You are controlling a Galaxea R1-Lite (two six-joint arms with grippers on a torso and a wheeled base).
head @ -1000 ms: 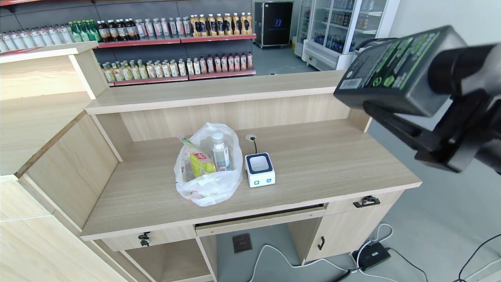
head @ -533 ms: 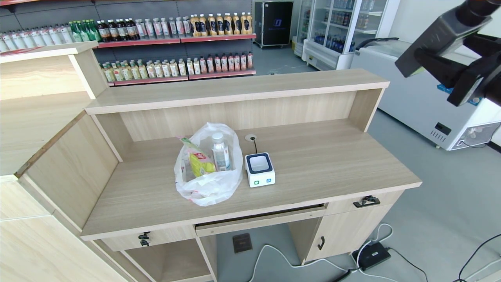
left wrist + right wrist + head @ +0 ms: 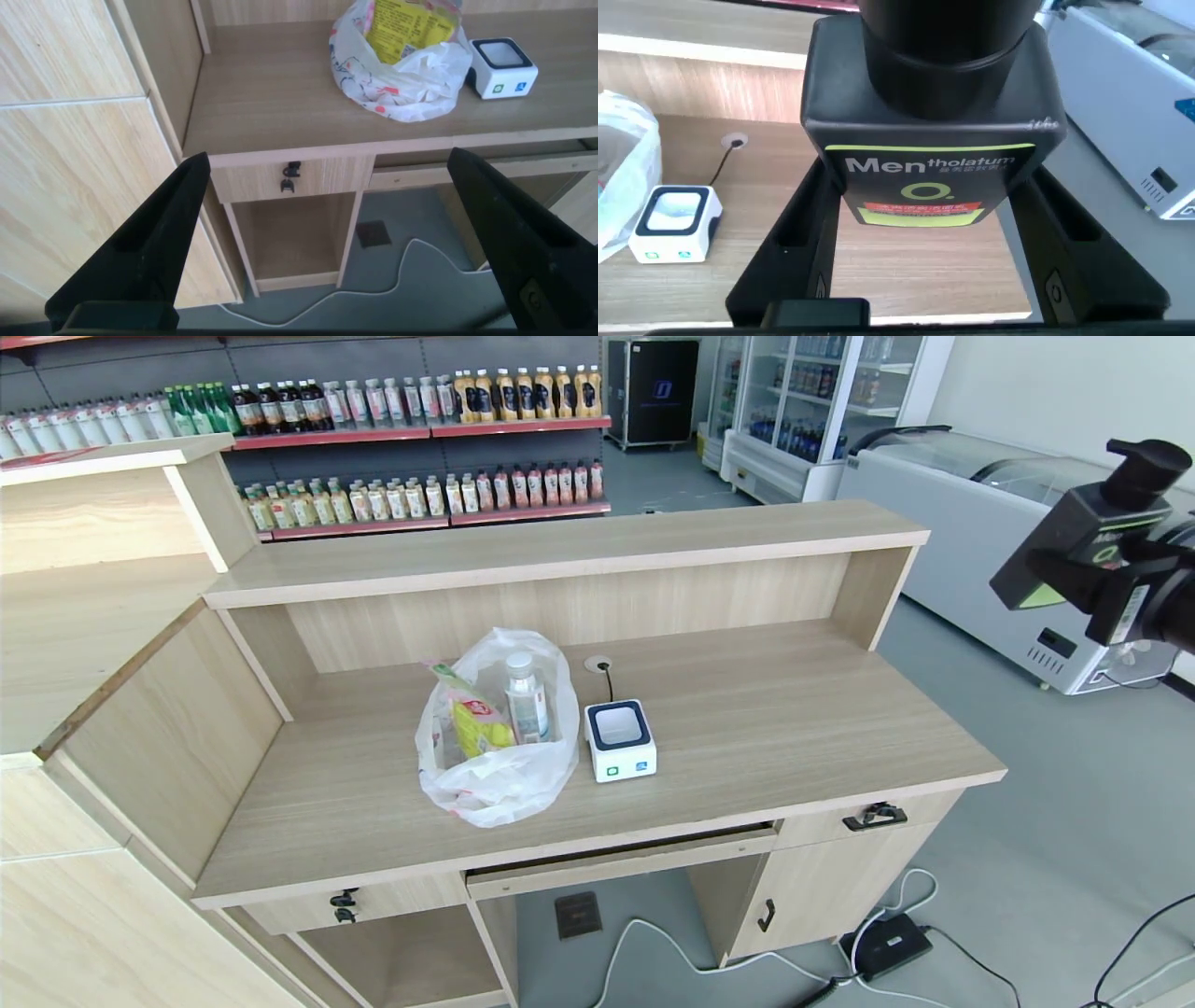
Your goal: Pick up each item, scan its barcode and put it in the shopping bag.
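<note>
My right gripper [image 3: 1083, 581] is up in the air off the desk's right end, shut on a black pump bottle [image 3: 1074, 537] with a green label; the same bottle [image 3: 929, 140] stands between the fingers in the right wrist view. On the desk [image 3: 794, 728] a white plastic shopping bag [image 3: 495, 728] holds a water bottle [image 3: 526, 698] and a yellow snack pack [image 3: 476, 723]. A white barcode scanner [image 3: 619, 739] sits just right of the bag. My left gripper [image 3: 327, 243] is open, held up in front of the desk's left part, with nothing between its fingers.
The desk has a raised back ledge [image 3: 560, 546] and a tall side panel [image 3: 168, 728] on the left. Drink shelves [image 3: 373, 429] and a chest freezer [image 3: 1008, 523] stand behind. Cables and a power brick [image 3: 887, 943] lie on the floor under the desk's right side.
The right gripper with the black bottle has swung away from the camera, out to the right, and the bottle has turned upright, pump on top. Bag and scanner have not moved.
</note>
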